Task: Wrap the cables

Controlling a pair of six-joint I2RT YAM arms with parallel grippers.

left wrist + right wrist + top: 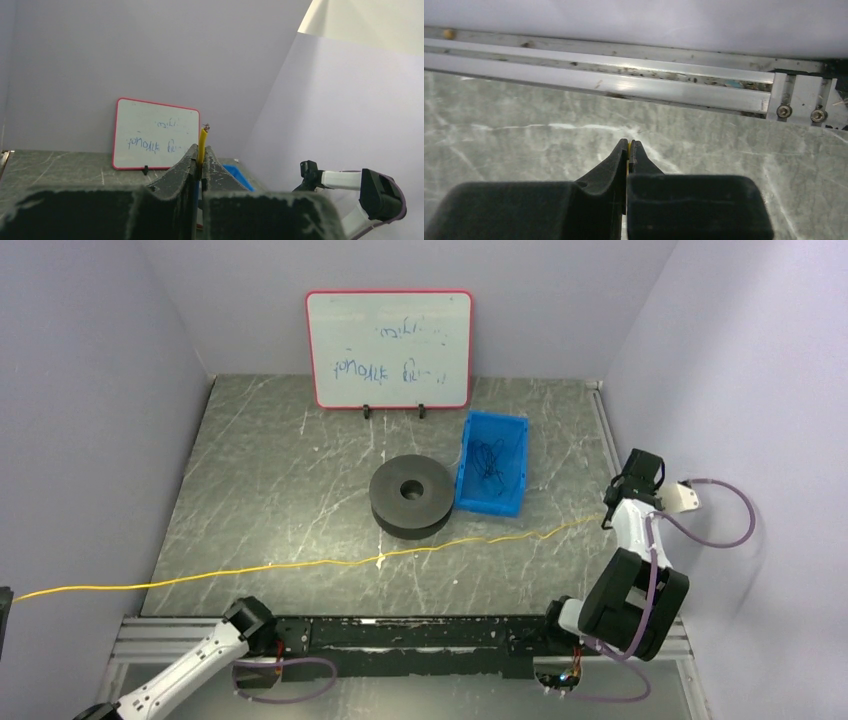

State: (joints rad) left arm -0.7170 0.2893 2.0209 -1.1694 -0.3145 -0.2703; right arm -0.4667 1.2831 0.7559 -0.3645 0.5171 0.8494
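Observation:
One thin yellow cable (300, 565) stretches in a long line across the dark stone table (260, 470), from past the left edge to the right side. My left gripper (3, 612) shows only as a dark sliver at the far left, off the table. In the left wrist view my left gripper (201, 154) is shut on the cable's end (202, 140), whose frayed tip sticks up above the fingertips. My right gripper (607, 516) is shut on the cable's other end near the right table edge. In the right wrist view my right gripper (629, 148) shows a yellow sliver (629, 146) between the fingertips.
A black spool (410, 496) with a centre hole lies mid-table. A blue bin (515, 435) beside it holds thin dark wire. A red-framed whiteboard (389, 350) stands at the back. Purple walls close in on both sides. An aluminium rail (624, 87) runs along the right table edge.

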